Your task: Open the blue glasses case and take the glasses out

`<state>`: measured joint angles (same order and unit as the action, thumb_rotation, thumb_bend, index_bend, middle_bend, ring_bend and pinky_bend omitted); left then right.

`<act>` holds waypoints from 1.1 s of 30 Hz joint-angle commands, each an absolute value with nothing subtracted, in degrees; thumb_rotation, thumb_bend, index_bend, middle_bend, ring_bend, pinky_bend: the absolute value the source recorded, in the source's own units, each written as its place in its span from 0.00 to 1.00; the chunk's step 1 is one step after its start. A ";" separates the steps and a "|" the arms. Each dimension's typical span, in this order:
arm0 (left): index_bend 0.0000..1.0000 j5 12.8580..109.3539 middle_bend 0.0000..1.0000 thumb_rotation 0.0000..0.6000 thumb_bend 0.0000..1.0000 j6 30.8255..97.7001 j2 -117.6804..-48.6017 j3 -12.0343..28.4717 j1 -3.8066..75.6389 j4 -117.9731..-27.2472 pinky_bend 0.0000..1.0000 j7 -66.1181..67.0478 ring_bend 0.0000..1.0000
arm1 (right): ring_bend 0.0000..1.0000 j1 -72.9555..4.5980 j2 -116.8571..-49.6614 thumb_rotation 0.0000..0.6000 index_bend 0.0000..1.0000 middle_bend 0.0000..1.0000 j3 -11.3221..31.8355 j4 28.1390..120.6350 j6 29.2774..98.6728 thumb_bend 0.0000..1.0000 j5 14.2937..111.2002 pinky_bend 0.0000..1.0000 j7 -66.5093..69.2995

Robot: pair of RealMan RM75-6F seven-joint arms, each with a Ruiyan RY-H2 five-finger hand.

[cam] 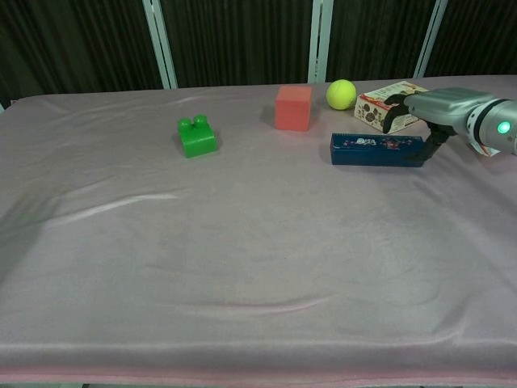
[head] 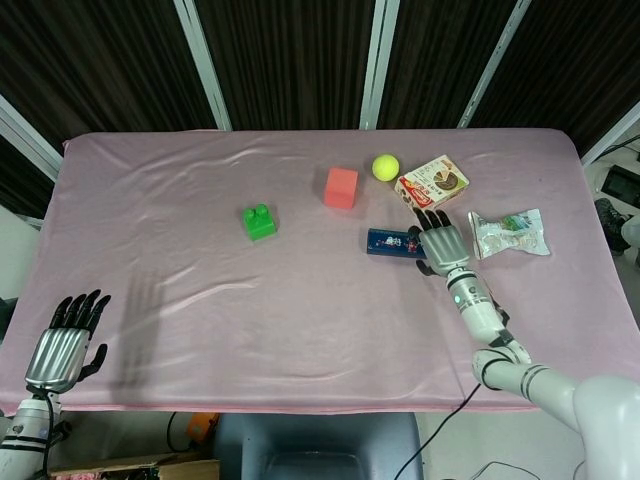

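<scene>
At the lower left corner of the head view the left hand [head: 62,345] hovers off the near edge of the worktop [head: 200,290], fingers spread and holding nothing; the chest view does not show it. The pink cloth covers the worktop across the whole middle of the frame. Left of centre sits a green toy brick [head: 259,221], well apart from the rest. Further right, toward the upper middle, a red cube [head: 341,187] stands with a yellow-green ball [head: 386,167] just beside it on the right. Below and right of the cube lies the blue glasses case [head: 394,243], lid closed, flat on the cloth. The right hand [head: 440,242] is over the case's right end, fingers spread, thumb down beside that end; whether it touches the case cannot be told. Above the hand lies a snack box [head: 433,183], and to the right a clear snack packet [head: 512,232].
</scene>
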<state>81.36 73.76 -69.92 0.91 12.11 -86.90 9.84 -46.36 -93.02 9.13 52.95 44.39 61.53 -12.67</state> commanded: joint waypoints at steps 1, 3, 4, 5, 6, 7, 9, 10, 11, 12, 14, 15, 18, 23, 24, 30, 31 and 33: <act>0.00 81.25 0.00 1.00 0.42 73.70 -69.91 0.92 12.13 -86.90 0.03 9.85 0.00 | 0.04 -46.51 -93.70 1.00 0.43 0.02 9.58 51.70 44.03 0.47 61.69 0.00 -12.43; 0.00 81.12 0.00 1.00 0.42 73.67 -69.90 0.93 12.11 -86.93 0.03 9.95 0.00 | 0.04 -46.58 -94.15 1.00 0.43 0.02 9.82 50.76 43.57 0.47 61.52 0.00 -12.51; 0.00 81.08 0.00 1.00 0.42 73.65 -69.91 0.93 12.11 -86.95 0.03 9.96 0.00 | 0.04 -46.59 -94.34 1.00 0.43 0.02 9.96 50.43 43.36 0.47 61.43 0.00 -12.39; 0.00 81.06 0.00 1.00 0.42 73.66 -69.93 0.93 12.11 -86.97 0.03 9.95 0.00 | 0.03 -46.59 -94.50 1.00 0.44 0.03 10.09 50.11 43.22 0.47 61.40 0.00 -12.23; 0.00 81.03 0.00 1.00 0.42 73.67 -69.97 0.94 12.11 -86.94 0.03 9.93 0.00 | 0.03 -46.59 -94.74 1.00 0.45 0.03 10.23 49.72 43.11 0.47 61.52 0.00 -11.94; 0.00 81.01 0.00 1.00 0.42 73.66 -69.99 0.95 12.12 -86.93 0.03 9.92 0.00 | 0.03 -46.59 -94.87 1.00 0.45 0.03 10.28 49.43 43.00 0.47 61.65 0.00 -11.72; 0.00 80.93 0.00 1.00 0.42 73.59 -70.06 0.96 12.15 -86.85 0.03 9.95 0.00 | 0.03 -46.61 -95.13 1.00 0.47 0.04 10.34 48.83 42.76 0.47 61.88 0.00 -11.51; 0.00 80.90 0.00 1.00 0.42 73.54 -70.10 0.93 12.16 -86.80 0.03 10.03 0.00 | 0.03 -46.63 -95.32 1.00 0.47 0.04 10.40 48.44 42.59 0.47 61.96 0.00 -11.46; 0.00 80.92 0.00 1.00 0.42 73.52 -70.11 0.91 12.17 -86.80 0.03 10.06 0.00 | 0.04 -46.68 -95.46 1.00 0.47 0.04 10.49 48.15 42.40 0.47 61.95 0.00 -11.43; 0.00 81.02 0.00 1.00 0.42 73.51 -70.10 0.85 12.19 -86.79 0.03 10.10 0.00 | 0.04 -46.74 -95.63 1.00 0.47 0.04 10.62 47.82 42.20 0.48 61.96 0.00 -11.37; 0.00 81.59 0.00 1.00 0.42 73.27 -69.90 0.55 12.35 -86.69 0.03 10.00 0.00 | 0.04 -46.79 -95.88 1.00 0.47 0.04 10.76 47.40 42.04 0.47 62.05 0.00 -11.32; 0.00 81.84 0.00 1.00 0.42 73.12 -69.79 0.39 12.43 -86.68 0.03 9.70 0.00 | 0.04 -46.80 -96.01 1.00 0.47 0.04 10.83 47.22 42.02 0.47 62.16 0.00 -11.25; 0.00 82.10 0.00 1.00 0.42 72.94 -69.77 0.25 12.54 -86.52 0.03 9.49 0.00 | 0.04 -46.72 -96.25 1.00 0.48 0.04 10.95 46.82 42.20 0.47 62.50 0.00 -11.29; 0.00 82.22 0.00 1.00 0.42 73.07 -69.75 0.20 12.51 -86.50 0.03 9.35 0.00 | 0.04 -46.60 -96.26 1.00 0.49 0.05 11.28 46.66 42.21 0.47 62.54 0.00 -11.66; 0.00 82.20 0.00 1.00 0.42 73.09 -69.77 0.22 12.52 -86.47 0.03 9.33 0.00 | 0.04 -46.60 -96.29 1.00 0.50 0.05 11.39 46.64 42.18 0.47 62.51 0.00 -11.74; 0.00 82.14 0.00 1.00 0.42 73.04 -69.78 0.19 12.55 -86.48 0.03 9.48 0.00 | 0.04 -46.51 -96.63 1.00 0.53 0.07 11.69 46.16 41.98 0.49 62.46 0.00 -12.12; 0.00 82.15 0.00 1.00 0.42 73.06 -69.79 0.19 12.55 -86.49 0.03 9.52 0.00 | 0.04 -46.49 -96.67 1.00 0.54 0.07 11.76 46.09 41.93 0.50 62.44 0.00 -12.09; 0.00 82.15 0.00 1.00 0.42 73.03 -69.79 0.16 12.56 -86.48 0.03 9.55 0.00 | 0.04 -46.46 -96.64 1.00 0.55 0.08 11.92 46.03 41.77 0.52 62.43 0.00 -11.90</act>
<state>82.15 73.03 -69.79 0.16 12.56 -86.48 9.54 -46.47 -96.65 11.90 46.04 41.79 62.43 -11.92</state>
